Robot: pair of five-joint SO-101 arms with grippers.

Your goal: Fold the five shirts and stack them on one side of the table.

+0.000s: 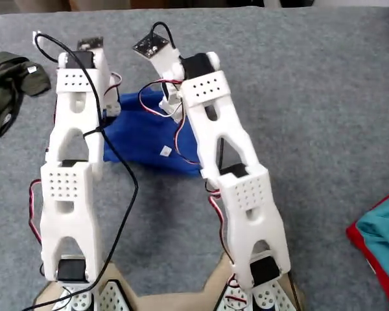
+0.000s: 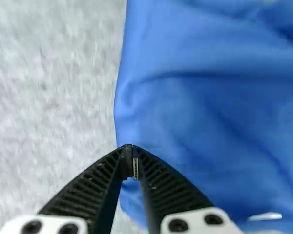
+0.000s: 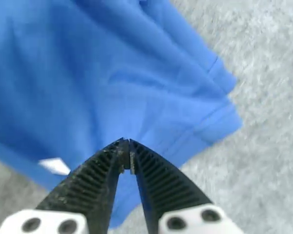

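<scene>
The blue shirt (image 1: 142, 139) lies rumpled mid-counter (image 1: 311, 97) beneath both arms, roughly folded but not yet stacked. A dark olive shirt (image 1: 6, 87) sits crumpled at the left edge, and teal cloth (image 1: 386, 227) over red cloth (image 1: 369, 253) lies at the right edge, so most of the work looks to be left. The left gripper (image 2: 128, 158) hangs at the shirt's side hem and the right gripper (image 3: 126, 156) hangs over its body, both with tips pressed together and no cloth visibly between them. Bare grey counter surrounds the shirt, widest toward the right.

Bright even overhead light, soft shading across the blue shirt (image 2: 210, 97), faint shadows on the table (image 1: 324, 97)
</scene>
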